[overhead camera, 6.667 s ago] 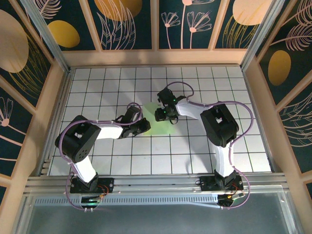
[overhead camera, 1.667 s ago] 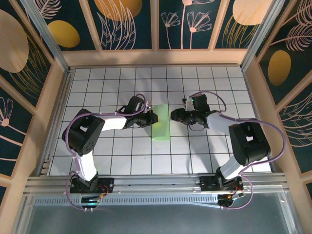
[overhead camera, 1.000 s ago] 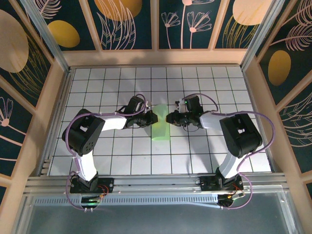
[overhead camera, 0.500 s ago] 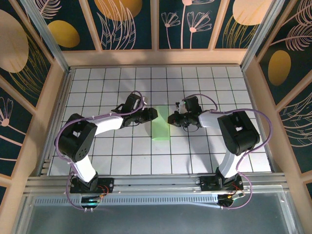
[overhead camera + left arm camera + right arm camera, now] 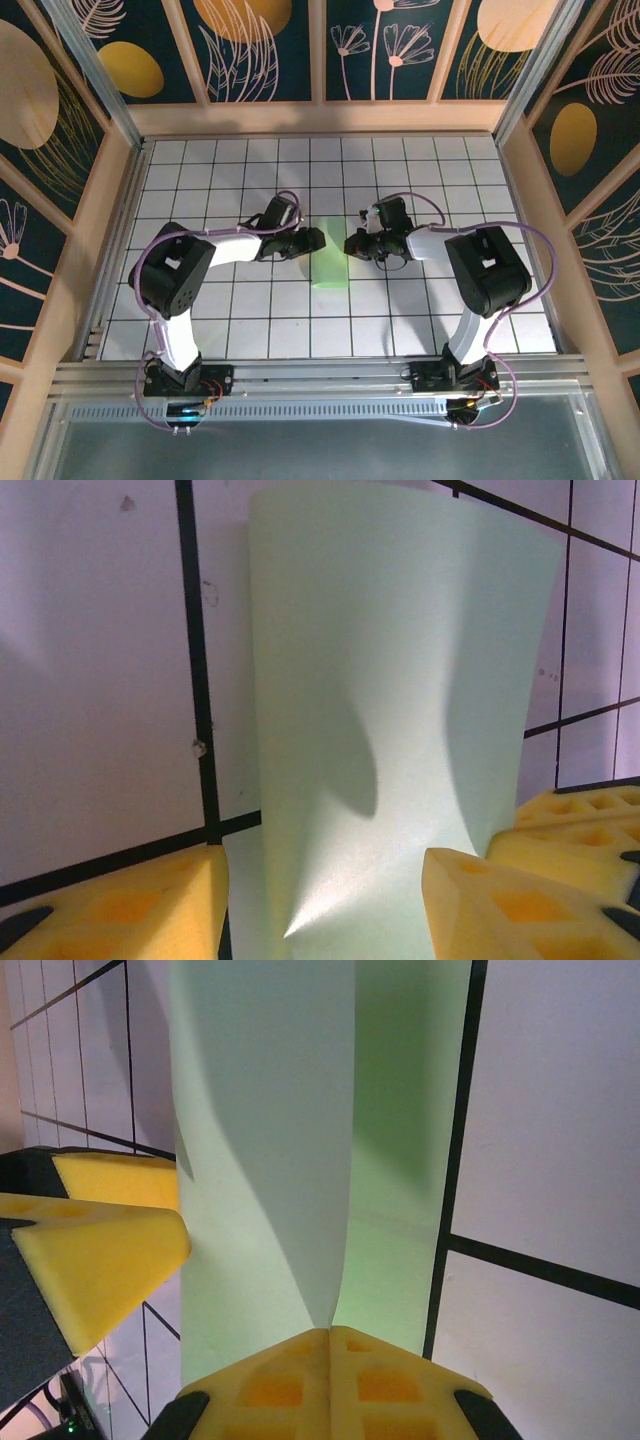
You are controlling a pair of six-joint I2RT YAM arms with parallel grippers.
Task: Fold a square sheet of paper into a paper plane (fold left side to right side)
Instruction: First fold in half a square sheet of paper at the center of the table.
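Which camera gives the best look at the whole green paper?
Top external: the whole sheet of paper sits in frame as a narrow folded strip. Left wrist shows its bowed top layer close up, near end cropped. Right wrist shows its layers parting, partly cropped.

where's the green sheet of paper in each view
top external: sheet of paper at the centre of the table.
left wrist: up the middle, rising from the open left gripper.
right wrist: in the middle, its raised flap pinched in the right gripper.
shared landmark: the black grid lines beside the paper.
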